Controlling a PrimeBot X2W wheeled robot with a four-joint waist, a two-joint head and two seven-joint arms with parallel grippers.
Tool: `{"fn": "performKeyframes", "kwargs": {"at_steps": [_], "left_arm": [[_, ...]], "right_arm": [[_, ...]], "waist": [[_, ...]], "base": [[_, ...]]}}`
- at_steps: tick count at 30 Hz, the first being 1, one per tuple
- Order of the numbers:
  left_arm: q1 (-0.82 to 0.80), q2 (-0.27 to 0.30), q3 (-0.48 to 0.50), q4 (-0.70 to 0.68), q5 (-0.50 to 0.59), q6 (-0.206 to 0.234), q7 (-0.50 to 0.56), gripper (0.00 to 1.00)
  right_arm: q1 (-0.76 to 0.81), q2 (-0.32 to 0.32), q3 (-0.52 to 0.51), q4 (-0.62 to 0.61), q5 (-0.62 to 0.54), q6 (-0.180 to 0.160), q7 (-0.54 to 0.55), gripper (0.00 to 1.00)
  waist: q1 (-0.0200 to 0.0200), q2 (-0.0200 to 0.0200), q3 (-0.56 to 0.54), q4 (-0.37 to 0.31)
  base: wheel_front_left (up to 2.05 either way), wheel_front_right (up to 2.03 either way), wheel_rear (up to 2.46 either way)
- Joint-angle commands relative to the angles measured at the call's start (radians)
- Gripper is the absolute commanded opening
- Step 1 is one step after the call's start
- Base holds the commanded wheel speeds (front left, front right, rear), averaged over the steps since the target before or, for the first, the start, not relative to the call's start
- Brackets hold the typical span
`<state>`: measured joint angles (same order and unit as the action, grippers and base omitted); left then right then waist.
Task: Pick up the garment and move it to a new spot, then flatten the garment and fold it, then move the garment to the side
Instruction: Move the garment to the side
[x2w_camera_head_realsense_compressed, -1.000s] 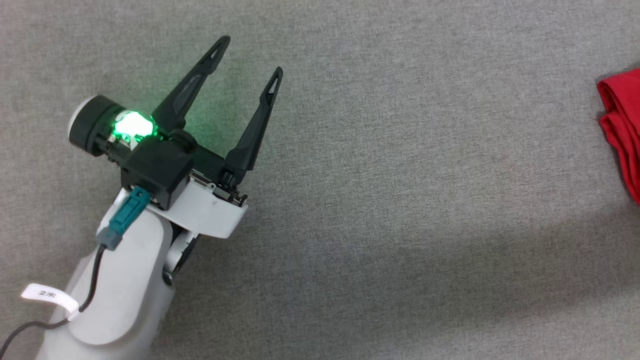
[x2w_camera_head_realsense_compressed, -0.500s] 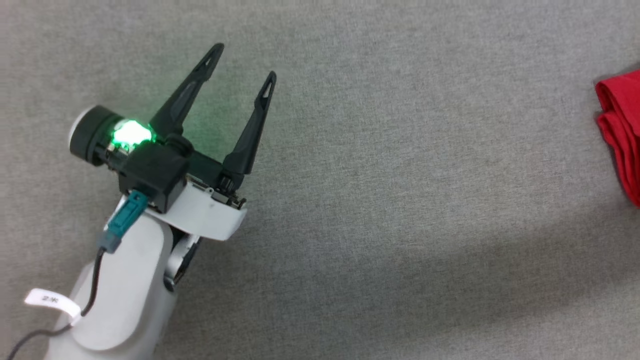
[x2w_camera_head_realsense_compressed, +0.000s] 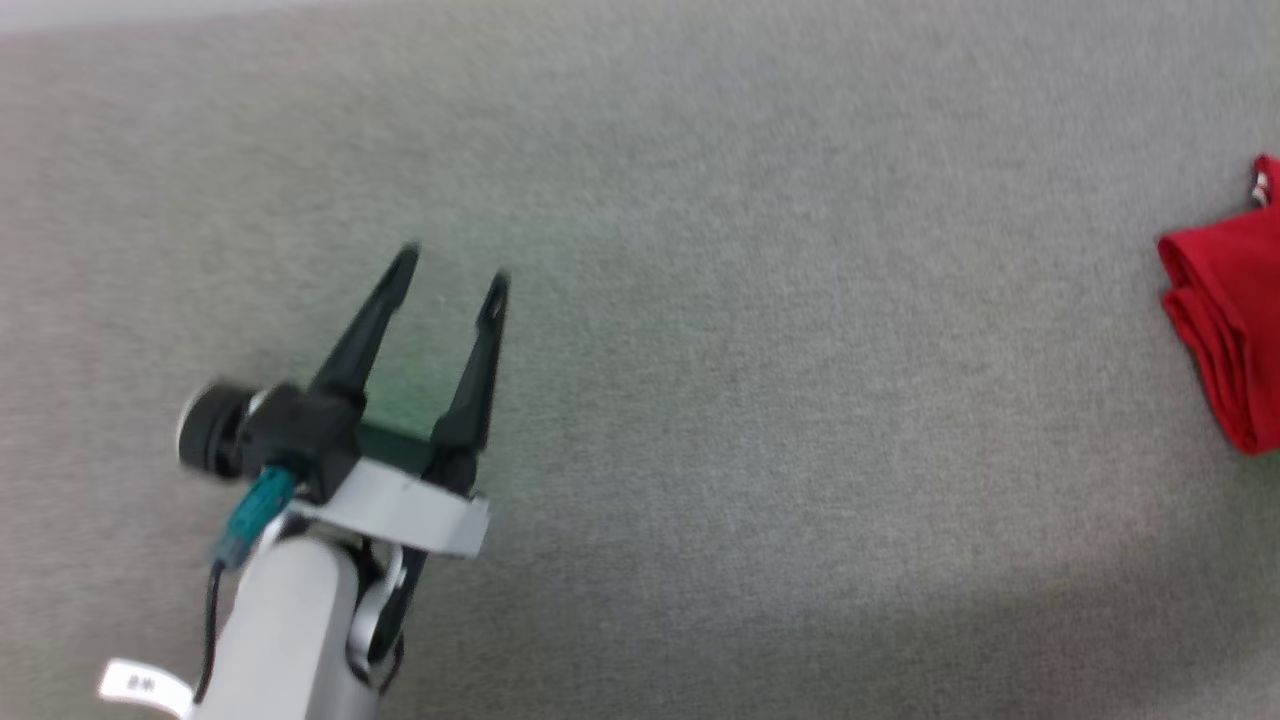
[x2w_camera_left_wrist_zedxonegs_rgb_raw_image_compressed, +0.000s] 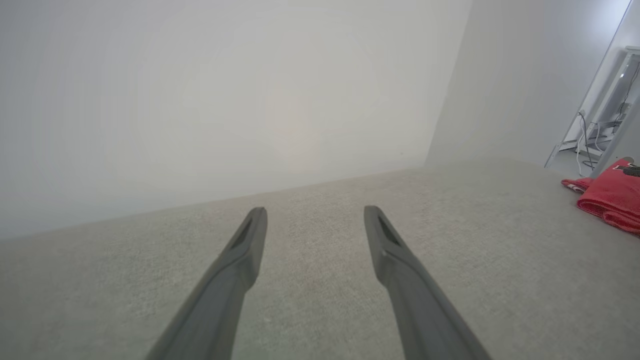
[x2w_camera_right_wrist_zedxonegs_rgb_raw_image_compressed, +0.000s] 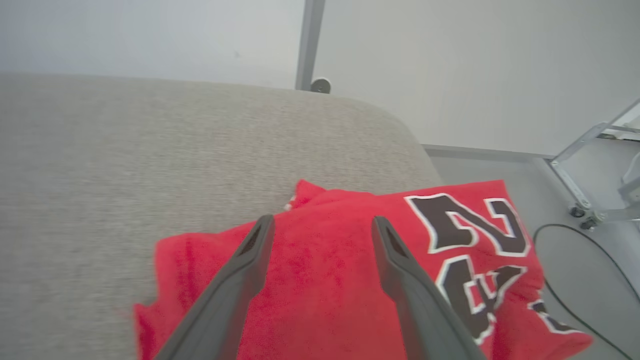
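The left end effector (x2w_camera_head_realsense_compressed: 452, 270) is held with its fingers spread wide and nothing between them, above bare grey bench (x2w_camera_head_realsense_compressed: 750, 400). The garment (x2w_camera_head_realsense_compressed: 1225, 330) is seen well off to its right, folded, at the frame's edge. The right end effector (x2w_camera_right_wrist_zedxonegs_rgb_raw_image_compressed: 322, 221) is given by its own wrist view: fingers set wide apart, nothing gripped, with the garment (x2w_camera_right_wrist_zedxonegs_rgb_raw_image_compressed: 325, 280) directly beneath and ahead of them, its black, white-outlined print to their right. The bench's rounded corner lies just beyond the fingertips. A pale wall (x2w_camera_left_wrist_zedxonegs_rgb_raw_image_compressed: 225, 100) is faced by the left end effector (x2w_camera_left_wrist_zedxonegs_rgb_raw_image_compressed: 314, 212); a grey post (x2w_camera_right_wrist_zedxonegs_rgb_raw_image_compressed: 310, 40) and a metal frame (x2w_camera_right_wrist_zedxonegs_rgb_raw_image_compressed: 590, 135) stand past the right one.
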<state>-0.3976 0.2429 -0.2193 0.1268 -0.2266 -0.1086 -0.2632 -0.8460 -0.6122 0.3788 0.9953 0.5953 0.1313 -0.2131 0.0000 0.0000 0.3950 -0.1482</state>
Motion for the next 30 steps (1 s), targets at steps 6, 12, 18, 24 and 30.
{"fn": "performKeyframes", "kwargs": {"at_steps": [6, 12, 18, 24, 30], "left_arm": [[0.109, -0.020, 0.079, 0.063, -0.031, -0.009, -0.001, 1.00], [0.193, -0.032, 0.147, 0.075, -0.037, -0.015, -0.001, 1.00], [0.241, -0.033, 0.182, 0.077, -0.019, -0.020, -0.001, 1.00], [0.292, -0.042, 0.190, 0.067, -0.007, -0.021, -0.001, 1.00], [0.358, -0.049, 0.200, 0.035, 0.005, -0.022, -0.001, 1.00]], "right_arm": [[0.128, 0.084, 0.036, -0.143, 0.091, -0.001, -0.045, 1.00], [0.228, 0.148, 0.048, -0.279, 0.095, -0.001, -0.052, 1.00], [0.305, 0.192, -0.011, -0.385, 0.070, -0.001, -0.052, 1.00], [0.421, 0.213, -0.108, -0.471, 0.018, -0.001, -0.052, 1.00], [0.568, 0.228, -0.185, -0.563, -0.037, -0.001, -0.052, 1.00]], "waist": [[0.0000, 0.0000, -0.142, 0.080], [0.0000, 0.0000, -0.215, 0.109], [0.0000, 0.0000, -0.269, 0.132], [0.0000, 0.0000, -0.315, 0.154], [0.0000, 0.0000, -0.343, 0.163]], "base": [[0.00, 0.00, 0.00], [0.00, 0.00, 0.00], [0.00, 0.00, 0.00], [0.00, 0.00, 0.00], [0.00, 0.00, 0.00]]}}
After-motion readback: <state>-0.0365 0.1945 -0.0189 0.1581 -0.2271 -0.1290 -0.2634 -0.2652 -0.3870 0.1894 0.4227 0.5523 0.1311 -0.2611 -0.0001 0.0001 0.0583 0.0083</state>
